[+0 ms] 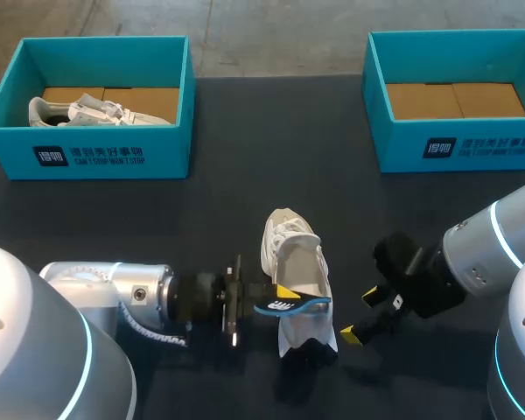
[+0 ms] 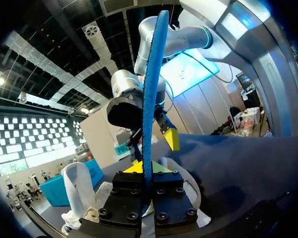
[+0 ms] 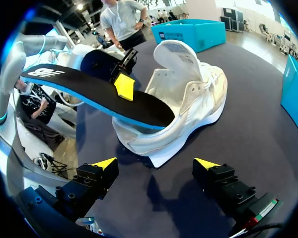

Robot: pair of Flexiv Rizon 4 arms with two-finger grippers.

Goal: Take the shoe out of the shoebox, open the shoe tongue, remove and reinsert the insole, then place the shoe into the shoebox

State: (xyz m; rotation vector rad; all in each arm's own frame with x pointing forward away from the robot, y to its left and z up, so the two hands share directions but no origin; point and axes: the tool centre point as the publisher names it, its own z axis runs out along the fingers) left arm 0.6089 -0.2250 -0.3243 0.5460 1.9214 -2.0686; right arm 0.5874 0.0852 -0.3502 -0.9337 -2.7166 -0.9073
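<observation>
A white shoe [image 1: 295, 262] lies on the dark table near the front middle, its tongue [image 3: 181, 54] pulled up. My left gripper [image 1: 280, 293] is shut on the blue-edged black insole [image 1: 294, 304] and holds it over the shoe's heel. In the left wrist view the insole [image 2: 150, 99] stands edge-on between the yellow tips [image 2: 144, 167]. One end of the insole [image 3: 89, 91] rests in the opening of the shoe [image 3: 188, 104], the other end sticks up above the shoe. My right gripper [image 1: 359, 315] is open just right of the shoe, its fingertips [image 3: 105, 162] wide apart with nothing between them.
A teal shoebox [image 1: 87, 153] at the back left holds another white shoe [image 1: 92, 111]. A second teal shoebox [image 1: 455, 144] at the back right shows only its cardboard floor. Bare dark tabletop lies between the boxes and the shoe.
</observation>
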